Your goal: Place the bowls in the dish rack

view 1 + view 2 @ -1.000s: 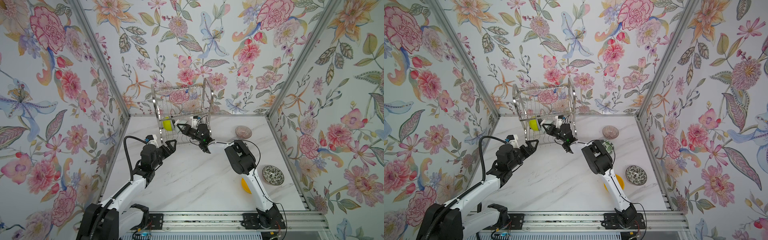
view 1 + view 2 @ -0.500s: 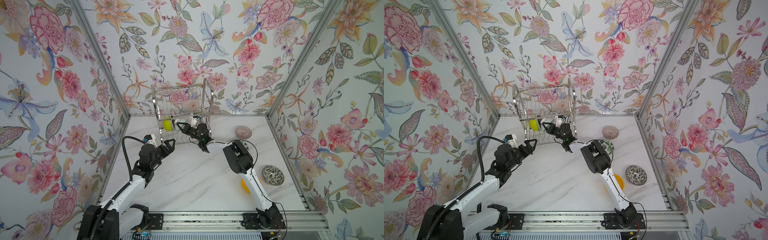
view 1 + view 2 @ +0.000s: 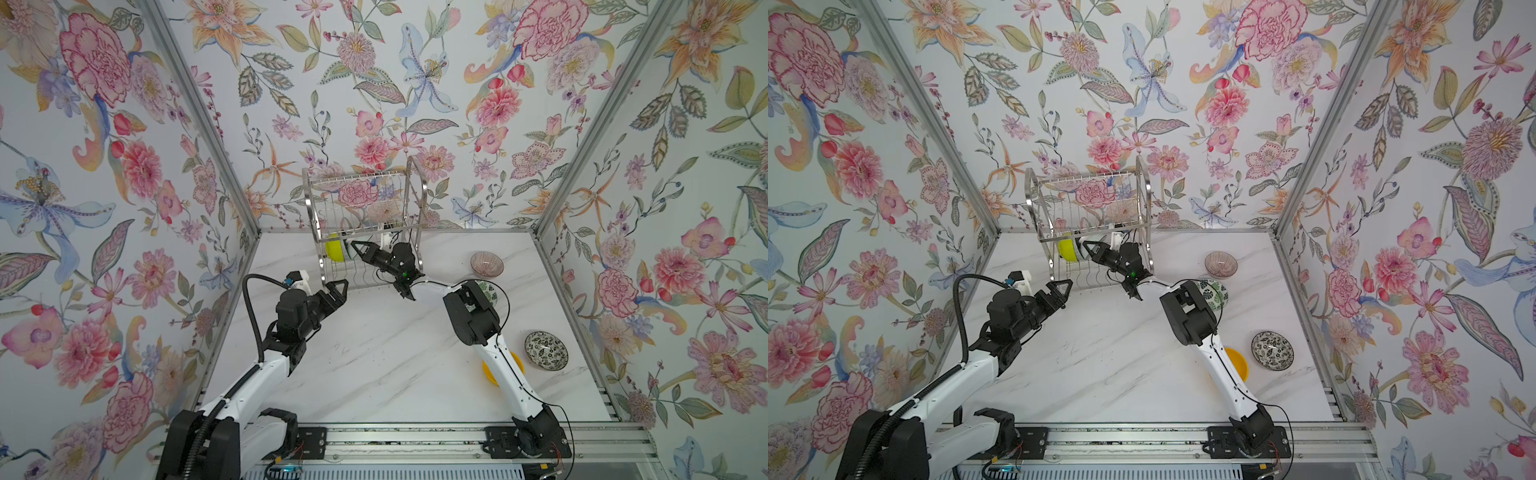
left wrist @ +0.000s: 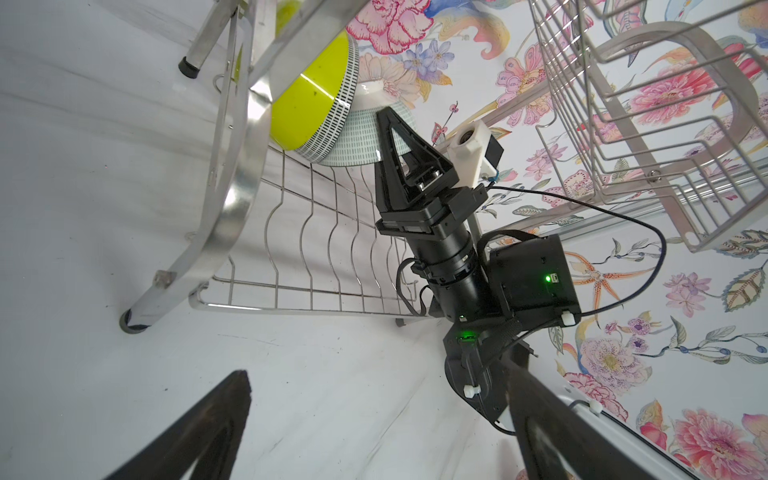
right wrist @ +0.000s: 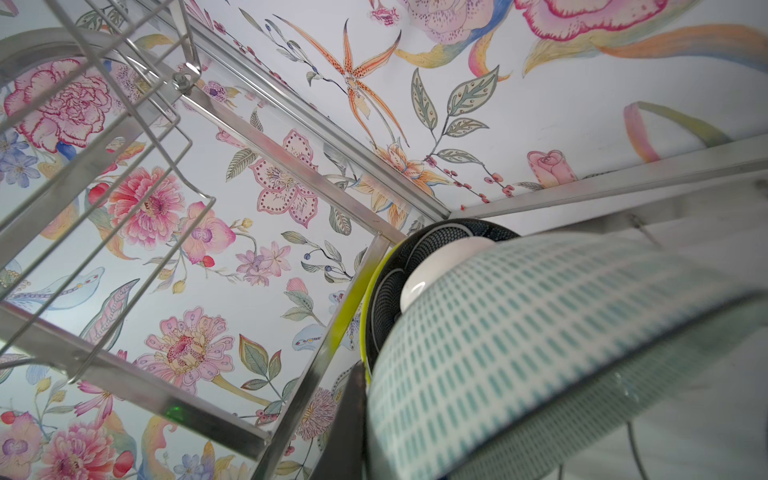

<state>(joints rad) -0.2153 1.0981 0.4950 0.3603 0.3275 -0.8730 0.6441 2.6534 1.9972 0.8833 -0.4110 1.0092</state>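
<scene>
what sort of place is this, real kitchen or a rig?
Looks like a lab robot cell, not a kitchen: floral wall panels in a metal frame, two arms bolted to a rail, and a marble-look table with a rack and loose bowls.

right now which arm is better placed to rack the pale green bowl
Right. The right gripper is shut on the pale green bowl inside the rack, beside the lime bowl; the left gripper is open, outside it.

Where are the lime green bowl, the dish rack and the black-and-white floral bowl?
lime green bowl [image 3: 333,249], in a top view, on its green side.
dish rack [image 4: 239,183], left wrist view, on its curved side frame.
black-and-white floral bowl [image 3: 545,350], in a top view, on its patterned inside.
</scene>
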